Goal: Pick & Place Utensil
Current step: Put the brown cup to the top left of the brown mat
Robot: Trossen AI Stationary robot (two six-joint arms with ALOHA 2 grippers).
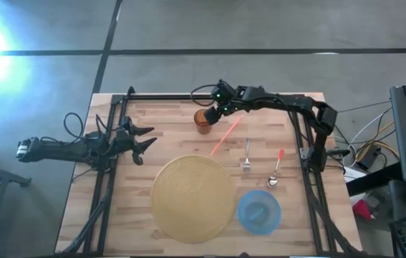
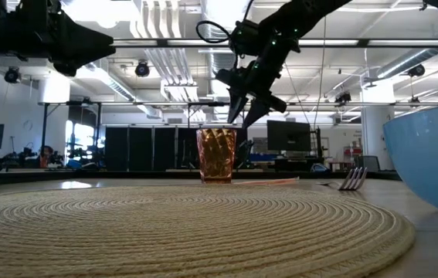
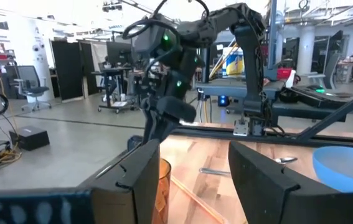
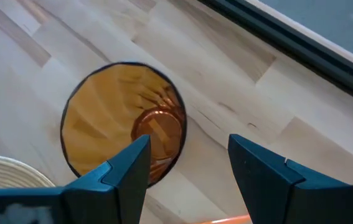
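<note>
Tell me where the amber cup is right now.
In the high view the amber cup stands upright near the table's far edge, just beyond the round woven placemat, with the open right gripper hovering above it.

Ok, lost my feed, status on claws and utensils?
Right claw open, above amber cup. Left claw open, idle at left edge. Fork, spoon, pink stick untouched. Nothing in the way.

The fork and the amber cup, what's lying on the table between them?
In the high view, a pink straw lies slantwise on the bare wood between the amber cup and the fork; nothing else sits there.
</note>
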